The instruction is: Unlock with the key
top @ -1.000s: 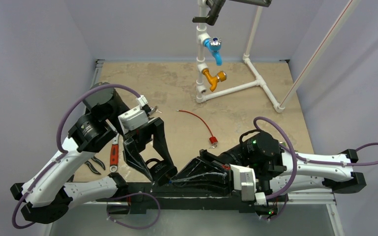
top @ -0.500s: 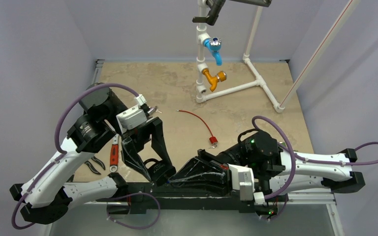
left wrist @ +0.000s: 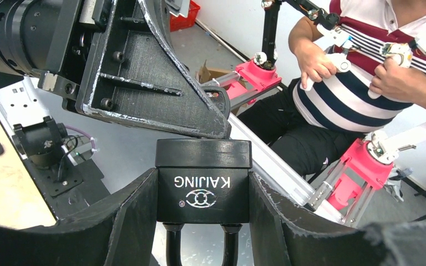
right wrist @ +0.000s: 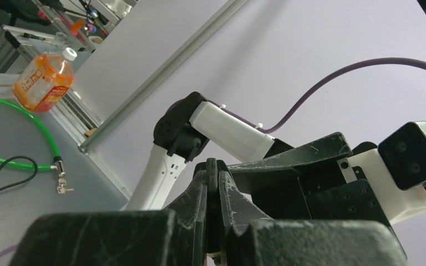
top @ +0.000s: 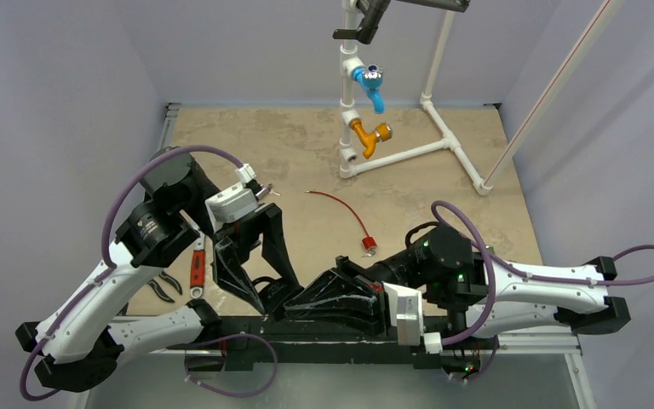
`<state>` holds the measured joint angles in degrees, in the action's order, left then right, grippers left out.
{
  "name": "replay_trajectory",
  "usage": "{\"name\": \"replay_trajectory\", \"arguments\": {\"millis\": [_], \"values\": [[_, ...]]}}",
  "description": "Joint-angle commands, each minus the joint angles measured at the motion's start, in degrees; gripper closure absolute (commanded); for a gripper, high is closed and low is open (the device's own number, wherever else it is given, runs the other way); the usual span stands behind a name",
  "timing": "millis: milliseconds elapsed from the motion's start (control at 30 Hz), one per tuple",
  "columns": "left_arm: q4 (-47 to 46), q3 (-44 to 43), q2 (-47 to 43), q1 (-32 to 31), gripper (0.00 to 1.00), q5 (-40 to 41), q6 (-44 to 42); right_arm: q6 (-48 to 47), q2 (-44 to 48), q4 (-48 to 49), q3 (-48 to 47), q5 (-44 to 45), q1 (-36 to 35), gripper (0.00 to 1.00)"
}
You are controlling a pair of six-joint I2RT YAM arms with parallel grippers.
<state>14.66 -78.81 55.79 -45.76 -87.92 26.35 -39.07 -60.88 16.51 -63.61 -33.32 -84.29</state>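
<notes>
Left tool [left wrist: 202, 185] clamps padlock [left wrist: 202, 160] at 6 o'clock of top view, axis 12–6 in left wrist view; right tool [right wrist: 213, 183] pinching key [left wrist: 217, 98] sits at its 12 end, seating unclear.

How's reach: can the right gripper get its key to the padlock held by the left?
Probably yes. Padlock clamped in the left gripper, non-shackle end uncovered; the right gripper, shut on the key, hangs beside that end, nothing between. Keyhole unseen.

Black padlock [left wrist: 202, 178], white lettering; blue tap [top: 371, 83]
</notes>
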Motion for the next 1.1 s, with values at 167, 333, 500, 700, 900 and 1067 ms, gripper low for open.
{"name": "replay_trajectory", "arguments": {"millis": [167,333,500,700,900,1067], "values": [[-4.5,-1.4,-1.0,0.3,1.00,10.2,-0.4,7.4,-0.6,-13.3,6.3,9.1,3.1,0.83],[-5.9,0.9,-1.9,1.2,1.00,10.2,0.5,8.4,2.9,-15.5,4.9,10.1,3.9,0.09],[-6.9,2.2,-2.3,1.9,1.00,10.2,1.4,6.6,3.1,-19.8,1.6,11.7,4.0,0.01],[-7.4,3.5,-3.1,2.7,1.00,10.3,2.4,4.3,5.1,-19.0,1.0,14.8,4.0,0.04],[-9.5,4.9,-3.8,3.0,1.00,10.0,4.1,2.5,6.8,-20.6,0.4,16.8,4.0,0.28],[-9.4,5.7,-4.1,3.1,1.00,9.8,4.1,1.4,6.9,-22.2,-1.9,17.9,4.0,0.51]]}}
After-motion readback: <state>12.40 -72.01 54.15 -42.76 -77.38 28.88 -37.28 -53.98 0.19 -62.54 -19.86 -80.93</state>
